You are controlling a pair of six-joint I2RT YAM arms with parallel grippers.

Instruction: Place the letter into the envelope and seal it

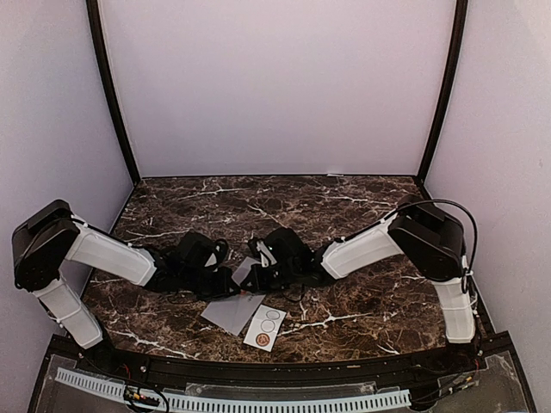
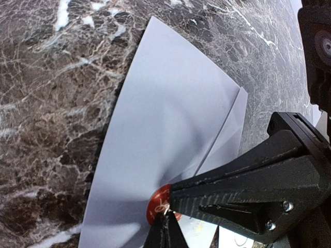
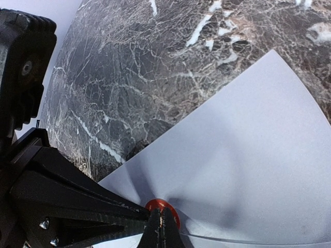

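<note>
Both arms reach low and inward, meeting at the centre. The left gripper (image 2: 166, 225) and right gripper (image 3: 162, 225) — jaws closed tight — tip onto a red seal (image 3: 161, 205) on the envelope (image 1: 231, 315), which lies flat near the front edge. Only the wrist views show the seal up close — pinched or pressed, unclear.

Your tabletop (image 1: 344, 206) is dark brown marble with white veins. Toward the middle of its near edge you have the grey-lavender envelope (image 1: 229, 315) lying flat on it. A small white sticker strip (image 1: 265, 327) with round seals touches the envelope's right side, closer still to the near edge.
</note>
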